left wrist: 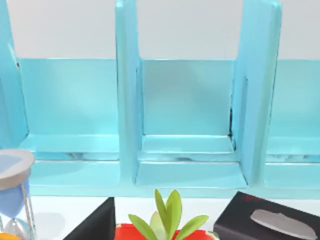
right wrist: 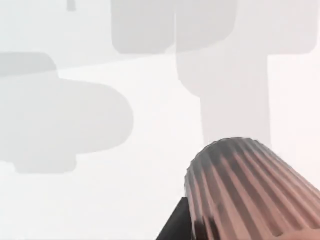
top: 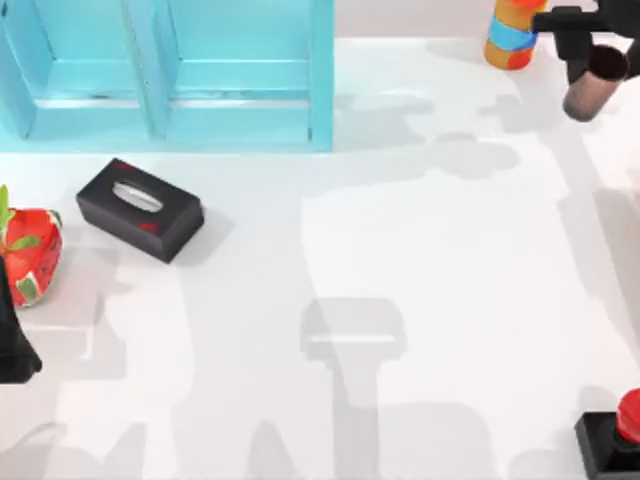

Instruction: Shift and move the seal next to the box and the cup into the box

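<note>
**Cup in the air at far right, box far off to the left**

While the right gripper point(top: 585, 62) hangs over the table's far right corner, it has the cup point(top: 594, 82) pinched between its fingers, the brown ribbed tumbler tilted with its dark mouth down away from the gripper. Right wrist view confirms it: the cup's ribbed wall point(right wrist: 245, 190) sits close under the camera, bare white table point(right wrist: 100, 200) beyond. Just beside it at the far edge stands the orange-and-blue striped cylinder point(top: 512, 35), not our target.

Now the relation that matters: the black box point(top: 140, 209) lies on the left half, well apart from the cup, long axis running diagonally, grey slot on top. So the carry looks like a long leftward sweep across the table, and the box sits nearer the left arm's side.

The left gripper point(top: 12, 345) is parked at the left edge by the red strawberry-like planter point(top: 30, 255); whether its fingers are spread, I cannot tell. The blue shelf point(top: 170, 75) stands behind the box.

The seal point(top: 618, 435), red knob on black block, waits at the near right corner, far from the box, untouched.
</note>
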`<state>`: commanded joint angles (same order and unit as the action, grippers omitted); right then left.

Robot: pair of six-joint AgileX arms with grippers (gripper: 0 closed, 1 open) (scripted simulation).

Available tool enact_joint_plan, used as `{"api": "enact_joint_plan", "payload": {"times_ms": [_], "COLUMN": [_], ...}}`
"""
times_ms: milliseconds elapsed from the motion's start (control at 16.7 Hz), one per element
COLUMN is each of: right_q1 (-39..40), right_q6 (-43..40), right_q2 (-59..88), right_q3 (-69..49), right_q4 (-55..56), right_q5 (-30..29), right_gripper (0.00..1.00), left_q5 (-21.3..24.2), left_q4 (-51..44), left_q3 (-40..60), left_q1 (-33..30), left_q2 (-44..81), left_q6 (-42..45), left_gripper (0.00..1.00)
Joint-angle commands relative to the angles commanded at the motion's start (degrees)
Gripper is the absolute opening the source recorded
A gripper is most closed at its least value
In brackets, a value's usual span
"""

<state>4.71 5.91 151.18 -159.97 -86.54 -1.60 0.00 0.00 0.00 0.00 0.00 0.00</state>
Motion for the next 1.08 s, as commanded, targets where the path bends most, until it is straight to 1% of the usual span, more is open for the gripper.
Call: {"api": "enact_joint_plan", "payload": {"times_ms": [240,600,840,1080], "right_q1": [-3.34,-3.64,-8.23,-14.15], "right_q6": [-3.27,-3.16,-4.45,-8.37], "right_q2": [0.78,0.02,-7.91,-24.05], "right_q3": [-6.18,-5.65,1.95,15.7], "right_q4": [-6.12,-5.96,-3.51,2.8], "right_q5": [0.63,0.62,1.26,1.96], "right_gripper": [0.0,0.0,0.0,0.0], "left_q5": [0.0,0.0,0.0,0.0], "left_q4": [0.0,0.0,0.0,0.0], "left_q3": [0.0,0.0,0.0,0.0], "left_q1": [0.0,0.0,0.0,0.0], "left_q2": [0.0,0.0,0.0,0.0], "left_q6": [0.0,0.0,0.0,0.0], "left_gripper": [1.0,1.0,1.0,1.0]}}
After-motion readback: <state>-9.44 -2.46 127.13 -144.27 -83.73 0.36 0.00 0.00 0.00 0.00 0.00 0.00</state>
